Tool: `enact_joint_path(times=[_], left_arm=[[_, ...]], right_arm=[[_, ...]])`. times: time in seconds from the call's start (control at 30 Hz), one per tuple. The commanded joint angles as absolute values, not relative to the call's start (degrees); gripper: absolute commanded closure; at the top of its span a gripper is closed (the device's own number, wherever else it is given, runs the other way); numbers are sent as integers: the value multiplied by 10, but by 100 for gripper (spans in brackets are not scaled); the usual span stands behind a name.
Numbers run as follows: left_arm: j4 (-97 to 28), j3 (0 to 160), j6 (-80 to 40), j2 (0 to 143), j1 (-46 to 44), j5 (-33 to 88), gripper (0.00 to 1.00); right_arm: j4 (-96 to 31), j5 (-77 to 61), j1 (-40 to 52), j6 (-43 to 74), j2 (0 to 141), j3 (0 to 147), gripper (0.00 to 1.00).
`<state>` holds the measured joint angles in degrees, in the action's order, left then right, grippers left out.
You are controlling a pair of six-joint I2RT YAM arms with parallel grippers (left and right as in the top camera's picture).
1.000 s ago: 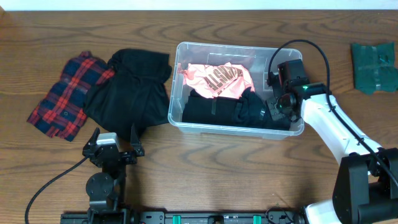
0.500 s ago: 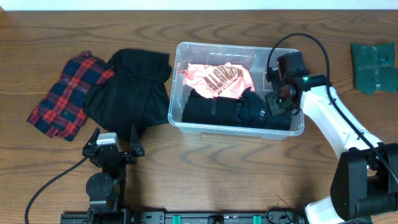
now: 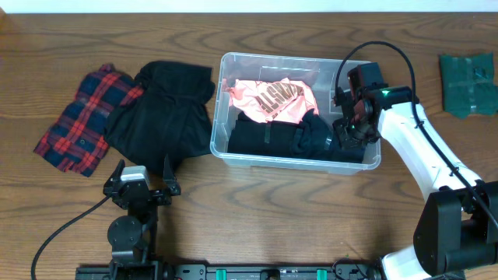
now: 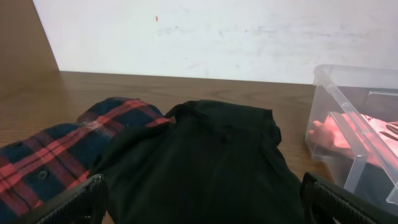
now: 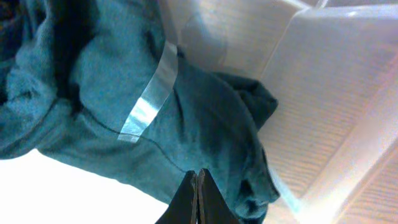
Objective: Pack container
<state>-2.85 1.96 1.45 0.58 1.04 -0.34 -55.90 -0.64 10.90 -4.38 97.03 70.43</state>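
The clear container [image 3: 233, 62] stands at the table's middle and holds a pink printed garment [image 3: 272, 99] and a black garment [image 3: 268, 136]. My right gripper [image 3: 342, 137] is inside the container's right end, down against the black garment. In the right wrist view its jaws [image 5: 198, 177] are pressed together with no cloth between them, right by the dark garment [image 5: 186, 106] and the container wall [image 5: 323, 74]. My left gripper [image 3: 142, 168] is open and empty near the front edge. In its wrist view [image 4: 203, 186] it faces a black garment [image 4: 211, 155].
A black garment [image 3: 163, 117] and a red-and-navy plaid shirt [image 3: 82, 117] lie left of the container; the shirt also shows in the left wrist view [image 4: 56, 149]. A dark green folded item [image 3: 467, 84] lies at the far right. The container's corner shows in the left wrist view [image 4: 348, 106].
My right wrist has shifted slightly at the container's right end. The garments and the left arm have not moved.
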Motion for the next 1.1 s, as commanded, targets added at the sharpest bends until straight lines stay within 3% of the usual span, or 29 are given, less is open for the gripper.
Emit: enact_joint_path(times=[0.0, 0.53, 1.07], left_arm=[[-40, 2, 12, 2, 13, -6, 2], [-40, 2, 12, 2, 13, -6, 2], [-40, 2, 12, 2, 13, -6, 2]], right_arm=[[-560, -20, 111, -33, 971, 712, 99], [-670, -20, 113, -39, 969, 803, 99], [-537, -24, 133, -43, 969, 642, 99]])
